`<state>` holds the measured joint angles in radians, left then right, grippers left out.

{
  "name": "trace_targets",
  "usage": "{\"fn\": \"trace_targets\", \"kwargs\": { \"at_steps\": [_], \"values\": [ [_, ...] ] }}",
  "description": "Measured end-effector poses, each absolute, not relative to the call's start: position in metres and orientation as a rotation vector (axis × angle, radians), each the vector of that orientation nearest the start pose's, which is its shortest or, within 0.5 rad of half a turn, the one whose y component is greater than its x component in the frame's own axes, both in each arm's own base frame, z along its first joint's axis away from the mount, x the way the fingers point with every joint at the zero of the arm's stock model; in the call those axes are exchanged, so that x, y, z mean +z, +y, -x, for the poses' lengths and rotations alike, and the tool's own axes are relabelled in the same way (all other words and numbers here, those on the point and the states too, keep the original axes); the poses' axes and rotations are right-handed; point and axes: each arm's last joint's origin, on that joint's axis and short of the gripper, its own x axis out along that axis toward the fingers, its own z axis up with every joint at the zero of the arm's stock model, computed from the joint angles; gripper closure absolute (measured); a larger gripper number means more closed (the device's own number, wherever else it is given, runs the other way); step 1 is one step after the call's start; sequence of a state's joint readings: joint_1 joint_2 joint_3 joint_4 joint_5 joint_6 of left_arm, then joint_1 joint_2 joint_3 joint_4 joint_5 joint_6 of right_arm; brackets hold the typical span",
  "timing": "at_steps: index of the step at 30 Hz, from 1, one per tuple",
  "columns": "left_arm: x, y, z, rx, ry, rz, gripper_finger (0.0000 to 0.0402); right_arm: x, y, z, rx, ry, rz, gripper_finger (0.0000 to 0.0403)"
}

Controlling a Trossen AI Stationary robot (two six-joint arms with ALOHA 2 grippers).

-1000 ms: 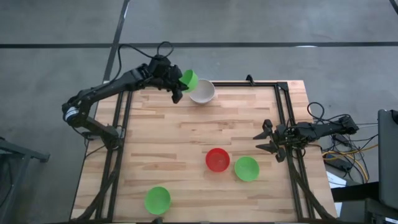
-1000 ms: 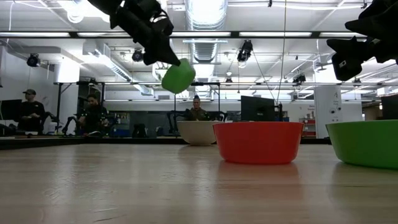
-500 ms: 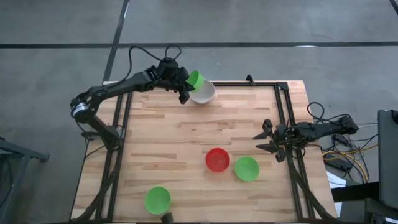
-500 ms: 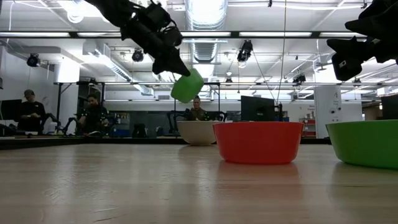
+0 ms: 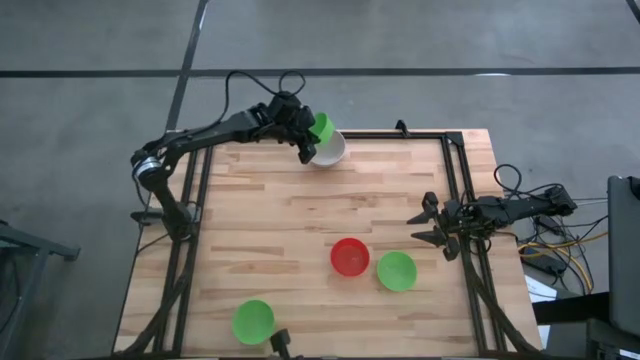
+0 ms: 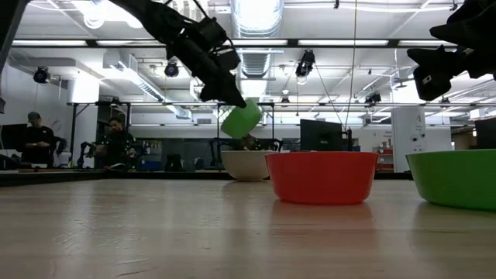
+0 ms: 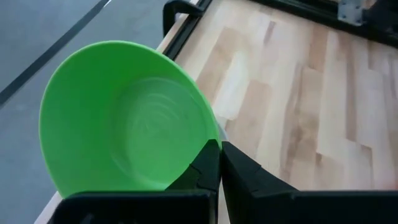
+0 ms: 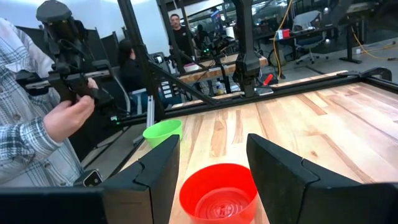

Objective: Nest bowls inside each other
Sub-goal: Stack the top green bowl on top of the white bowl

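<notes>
A green bowl (image 5: 321, 127) is pinched by its rim in the closed left hand (image 5: 309, 140) and is held tilted in the air over the white bowl (image 5: 328, 150), which stands at the far edge of the desk (image 5: 300, 220). In the low view the held bowl (image 6: 241, 119) is seen just above the white bowl (image 6: 246, 164), not touching it. In the left wrist view the two fingers (image 7: 208, 163) are pressed together on the rim of the held bowl (image 7: 124, 118).

The red bowl (image 5: 350, 256) and a second green bowl (image 5: 397, 270) are set side by side on the near right part of the desk. A third green bowl (image 5: 253, 321) is set alone near the near left edge.

The right hand (image 5: 428, 224) is held partly open and empty at the right edge of the desk, well apart from the bowls.

A person's hand (image 8: 68, 118) is seen beyond the desk in the right wrist view.
</notes>
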<state>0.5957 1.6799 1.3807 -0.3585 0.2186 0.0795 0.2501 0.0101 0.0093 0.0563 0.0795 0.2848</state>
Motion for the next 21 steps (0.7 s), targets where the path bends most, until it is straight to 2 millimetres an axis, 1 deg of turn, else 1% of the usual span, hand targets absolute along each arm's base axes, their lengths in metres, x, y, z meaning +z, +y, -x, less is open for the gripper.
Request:
{"fn": "trace_targets", "kwargs": {
  "at_steps": [8,15,21],
  "values": [
    [0.291,0.219,-0.328,0.358,0.677,0.197,0.0394,0.171,0.022,-0.095,0.177,-0.03,-0.293,0.022],
    [0.281,0.228,-0.342,0.352,0.745,0.213,0.0394,0.171,0.022,-0.095,0.178,-0.03,-0.293,0.022],
    [0.275,0.231,-0.346,0.349,0.778,0.229,0.0394,0.171,0.022,-0.095,0.177,-0.03,-0.293,0.022]
  ]
}}
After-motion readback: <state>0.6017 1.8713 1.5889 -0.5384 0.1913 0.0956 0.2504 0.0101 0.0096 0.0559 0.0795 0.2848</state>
